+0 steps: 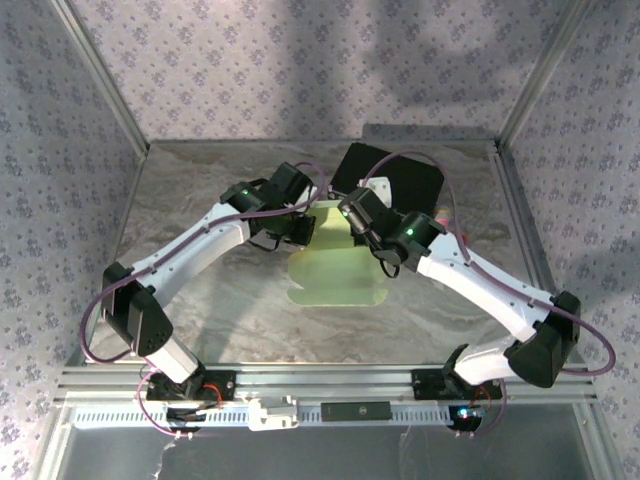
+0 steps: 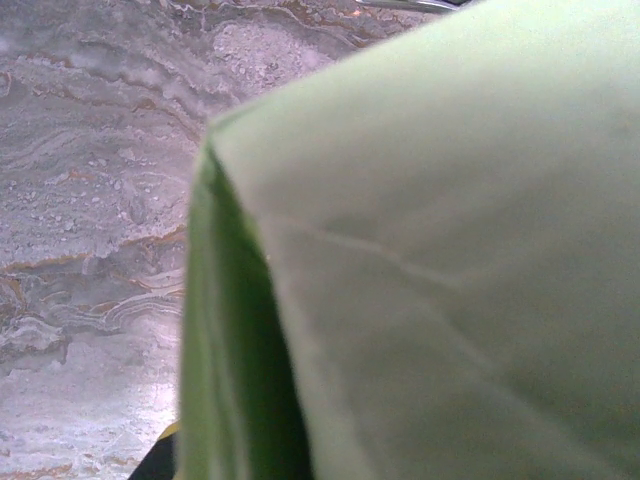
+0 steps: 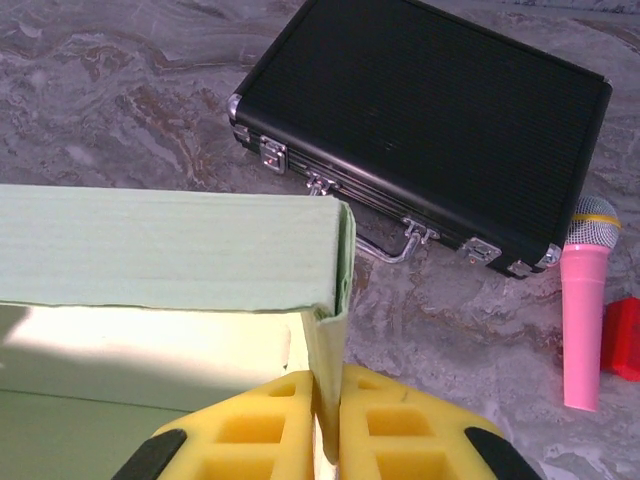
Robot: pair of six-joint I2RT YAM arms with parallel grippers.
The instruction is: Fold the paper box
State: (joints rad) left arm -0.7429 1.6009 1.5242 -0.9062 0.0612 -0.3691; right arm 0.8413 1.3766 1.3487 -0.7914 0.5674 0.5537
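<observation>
Surroundings: walls point(image 1: 250, 60) papered in a pale purple flower print, with metal frame posts at the corners.
Surface: a grey-brown marbled tabletop point(image 1: 200, 300).
Paper box: the pale green paper box point(image 1: 335, 275) is held up above the middle of the tabletop between the two arms. It is partly formed, with its base flat and its far wall raised.
Left gripper: the left gripper point(image 1: 300, 232) is at the left end of the raised wall. Its jaws are closed. The left wrist camera sees blurred green card right up against the lens, so I cannot tell whether it pinches the card.
Right gripper: the right gripper point(image 3: 328, 430) is at the right end of that wall. Its yellow pads point(image 3: 250, 435) are clamped on a thin upright corner flap of the box.
Black case: a ribbed black case point(image 3: 430, 110) with metal latches and a handle lies closed near the far edge, right of centre, just beyond the box.
Other items: a pink toy microphone point(image 3: 580, 320) lies beside the case's right corner, with a red object point(image 3: 622, 338) just to its right.
</observation>
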